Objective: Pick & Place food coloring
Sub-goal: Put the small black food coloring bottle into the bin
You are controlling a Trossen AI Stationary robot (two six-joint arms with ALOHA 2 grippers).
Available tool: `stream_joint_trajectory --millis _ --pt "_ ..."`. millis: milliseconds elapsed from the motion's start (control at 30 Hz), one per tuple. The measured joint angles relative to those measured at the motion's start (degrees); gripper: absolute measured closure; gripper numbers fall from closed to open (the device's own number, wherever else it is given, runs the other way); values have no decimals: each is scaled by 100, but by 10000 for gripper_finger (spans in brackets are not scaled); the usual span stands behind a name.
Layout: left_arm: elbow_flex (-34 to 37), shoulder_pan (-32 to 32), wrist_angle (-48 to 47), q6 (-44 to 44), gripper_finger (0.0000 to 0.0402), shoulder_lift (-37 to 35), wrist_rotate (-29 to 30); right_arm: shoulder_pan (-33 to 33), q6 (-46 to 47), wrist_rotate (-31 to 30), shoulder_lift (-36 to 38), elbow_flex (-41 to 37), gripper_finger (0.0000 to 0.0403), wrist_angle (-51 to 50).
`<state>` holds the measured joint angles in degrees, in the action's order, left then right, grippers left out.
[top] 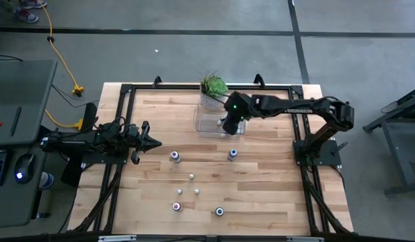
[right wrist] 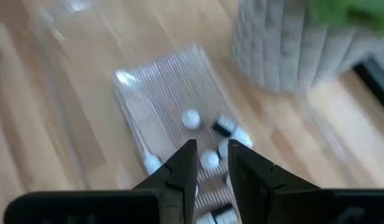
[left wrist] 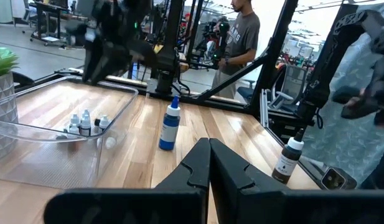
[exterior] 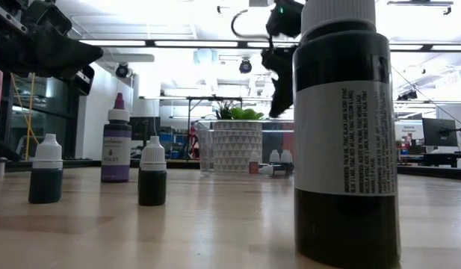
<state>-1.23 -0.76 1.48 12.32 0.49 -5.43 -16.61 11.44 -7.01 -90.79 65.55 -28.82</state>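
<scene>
Several small food coloring bottles [right wrist: 207,140] lie in the clear tray [top: 208,125] at the table's far middle, beside the potted plant [top: 212,87]. Several more stand upright on the wood: a blue one [left wrist: 170,127], a purple one [exterior: 116,142], a dark one [exterior: 346,134] close to the low camera, and small white-capped ones [top: 192,176]. My right gripper [right wrist: 211,152] hangs over the tray, fingers pointing down, slightly open and empty. My left gripper [left wrist: 209,155] is shut and empty at the table's left [top: 152,141], above the wood.
The potted plant [exterior: 237,142] stands right behind the tray's far edge, close to my right arm [top: 281,106]. Black frame rails [top: 126,91] run round the table. A person [left wrist: 241,28] stands in the room beyond. Bare wood lies between the tray and the loose bottles.
</scene>
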Motion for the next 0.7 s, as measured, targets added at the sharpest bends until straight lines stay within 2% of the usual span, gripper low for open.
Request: stream_joint_trajectory --millis 333,567,700 --pt "2 -2 2 0 401 0 0 477 -1565 883 -208 1493 317 -741" --pt "2 0 0 0 401 2 0 1162 -2670 1693 -632 1820 256 -622" --pt "1 -1 0 0 401 0 0 1632 -3029 1796 -960 1838 219 -324"
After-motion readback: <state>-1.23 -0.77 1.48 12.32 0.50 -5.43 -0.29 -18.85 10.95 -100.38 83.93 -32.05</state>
